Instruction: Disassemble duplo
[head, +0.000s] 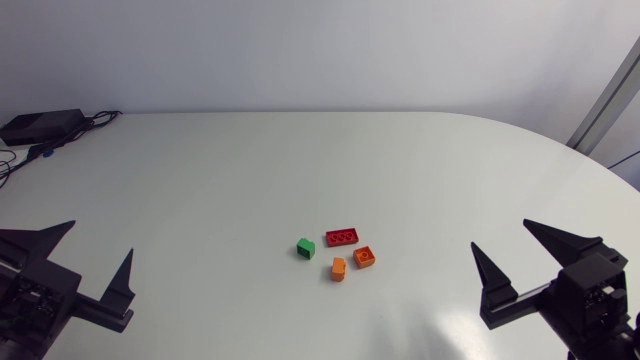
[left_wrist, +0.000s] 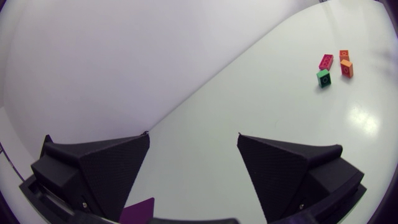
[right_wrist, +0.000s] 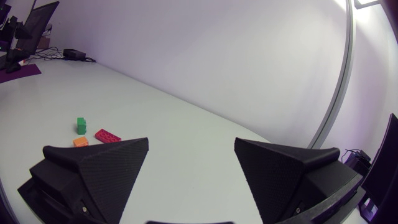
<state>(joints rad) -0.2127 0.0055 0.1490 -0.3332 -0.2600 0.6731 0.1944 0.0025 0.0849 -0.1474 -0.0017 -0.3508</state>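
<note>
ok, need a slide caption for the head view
Left gripper and right gripper open, clear of the green brick, red plate, orange brick and orange-red brick clustered on the table.

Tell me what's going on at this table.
Nothing is being handled right now. The left gripper and the right gripper sit at opposite sides of the table, fingers open and holding nothing. Four duplo pieces lie in a loose cluster near the middle: a green brick, a red flat brick, a darker orange brick and a lighter orange brick. None is stacked on another, so they already look taken apart.
</note>
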